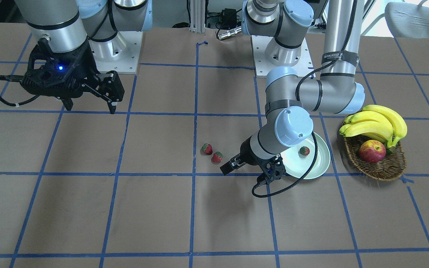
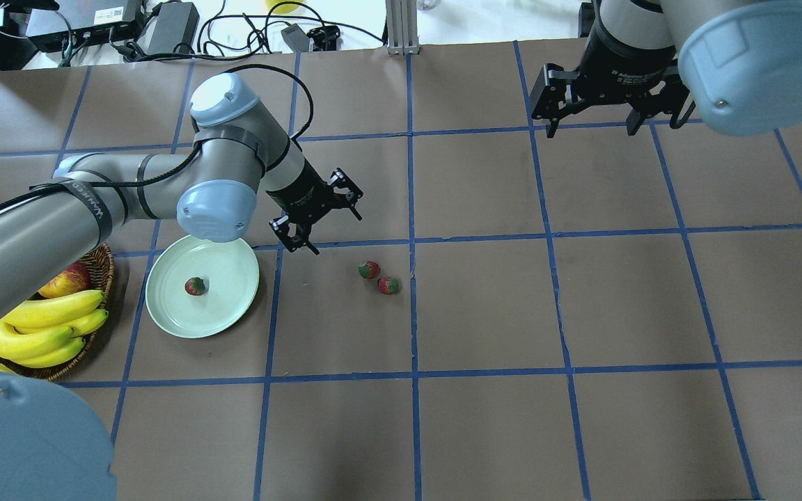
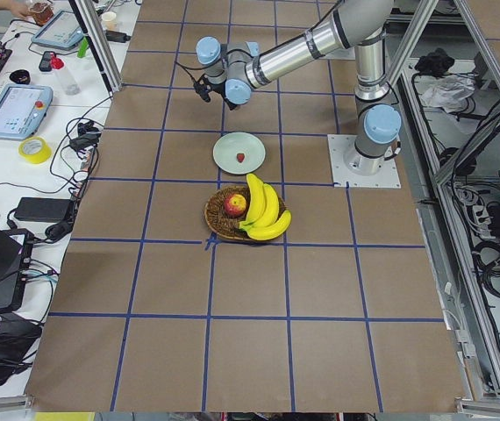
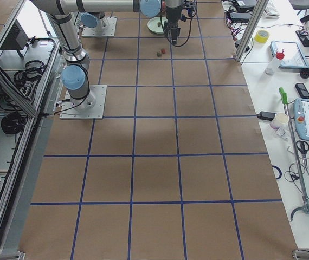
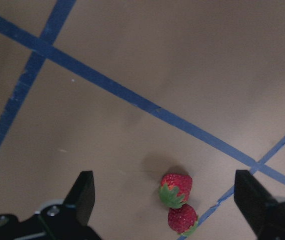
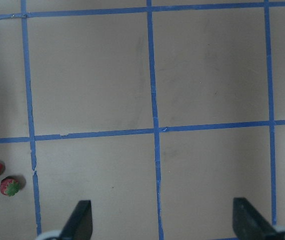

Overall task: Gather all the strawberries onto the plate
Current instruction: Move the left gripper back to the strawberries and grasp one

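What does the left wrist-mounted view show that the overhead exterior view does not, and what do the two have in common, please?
Only the left wrist view shows the green caps of the two loose strawberries close up, between the widely parted fingers of the left gripper. Of the two, only the overhead view shows the plate holding the third strawberry, the basket of bananas and an apple, and the open right gripper. Both show the loose pair lying close together by a blue tape line.

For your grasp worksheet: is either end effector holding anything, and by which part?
Nothing is held; the left end effector and right end effector are open and empty.
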You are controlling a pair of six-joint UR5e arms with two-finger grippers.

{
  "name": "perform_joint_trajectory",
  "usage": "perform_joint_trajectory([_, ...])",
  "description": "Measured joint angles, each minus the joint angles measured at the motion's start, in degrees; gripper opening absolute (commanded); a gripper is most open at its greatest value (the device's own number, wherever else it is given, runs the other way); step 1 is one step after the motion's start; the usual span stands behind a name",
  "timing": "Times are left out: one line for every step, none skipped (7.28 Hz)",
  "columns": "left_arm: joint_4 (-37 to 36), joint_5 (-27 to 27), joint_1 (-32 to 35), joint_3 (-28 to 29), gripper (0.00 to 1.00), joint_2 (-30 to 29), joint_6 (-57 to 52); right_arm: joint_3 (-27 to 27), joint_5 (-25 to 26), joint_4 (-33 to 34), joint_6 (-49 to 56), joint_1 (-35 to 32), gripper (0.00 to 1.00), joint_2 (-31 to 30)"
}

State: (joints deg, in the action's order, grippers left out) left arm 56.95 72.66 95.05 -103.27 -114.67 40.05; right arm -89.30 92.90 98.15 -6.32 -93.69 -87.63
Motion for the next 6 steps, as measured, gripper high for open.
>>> perform_joint_trajectory([-1.6,-0.2,1.3,0.0,1.00,-1.5,2.4,0.0,0.0,0.0,0.0,0.0,1.00,0.0])
perform_joint_trajectory([-2.1,-0.3,2.1,-0.2,0.94,-2.2,3.9,0.0,0.0,0.0,0.0,0.0,1.00,0.0])
perform_joint_trajectory([-2.2,-0.3,2.8,-0.5,0.91,-2.6,4.6,0.0,0.0,0.0,0.0,0.0,1.00,0.0])
perform_joint_trajectory([-2.1,-0.3,3.1,-0.9,0.90,-2.7,4.9,0.0,0.0,0.0,0.1,0.0,1.00,0.0])
perform_joint_trajectory([-2.0,-0.3,3.2,-1.8,0.55,-2.8,4.9,0.0,0.0,0.0,0.2,0.0,1.00,0.1])
perform_joint_trajectory([-2.0,-0.3,3.2,-2.7,0.01,-2.8,4.9,0.0,0.0,0.1,0.2,0.0,1.00,0.2])
